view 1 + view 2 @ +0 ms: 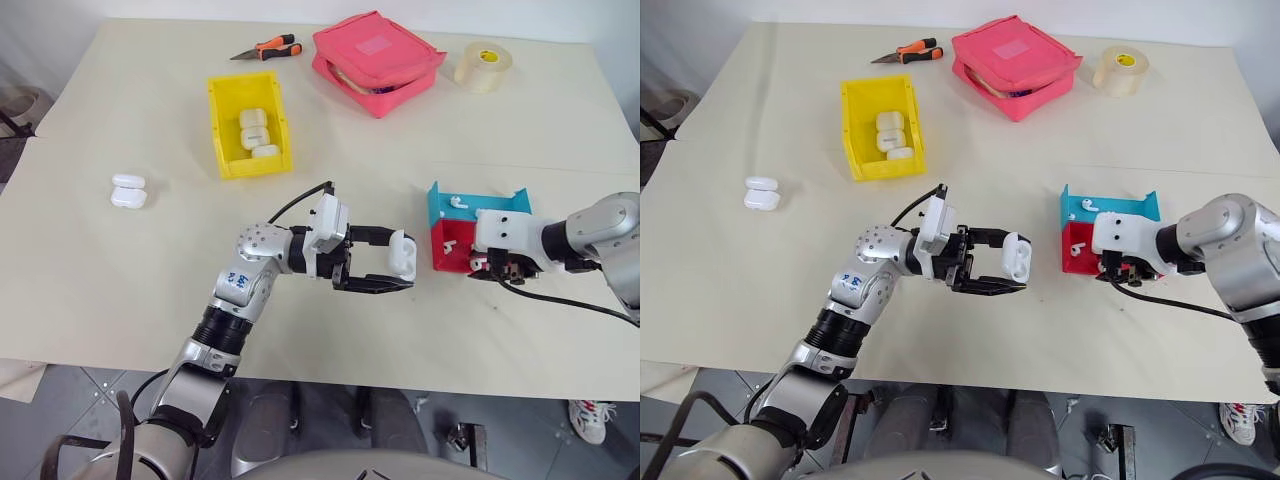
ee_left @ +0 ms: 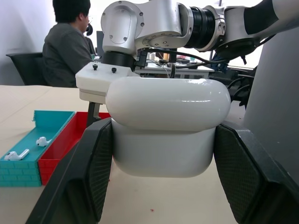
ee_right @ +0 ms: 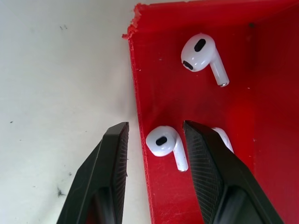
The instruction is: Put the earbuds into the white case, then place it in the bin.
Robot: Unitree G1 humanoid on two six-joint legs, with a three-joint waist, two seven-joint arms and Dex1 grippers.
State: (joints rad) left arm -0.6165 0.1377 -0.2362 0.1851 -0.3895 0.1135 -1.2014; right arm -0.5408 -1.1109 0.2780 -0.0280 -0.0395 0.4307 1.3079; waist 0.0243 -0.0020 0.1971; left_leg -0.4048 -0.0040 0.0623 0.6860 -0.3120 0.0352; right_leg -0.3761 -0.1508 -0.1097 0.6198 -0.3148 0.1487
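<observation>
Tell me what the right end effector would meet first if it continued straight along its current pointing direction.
Probably the earbud lying between its open fingers in the red tray, though one finger straddles the tray's wall and might catch it first.

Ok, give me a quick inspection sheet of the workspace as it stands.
Surface: beige table, a few small specks.
Job's things: case held open; three cases in bin; two cases on the table at far left; earbuds in red-and-blue tray.
Clutter: pink pouch, tape roll, cutter.
Grippers: left gripper shut on case; right gripper open, fingers straddling tray wall.
Cables: black cable trailing from right wrist.
Surroundings: seated person behind.
</observation>
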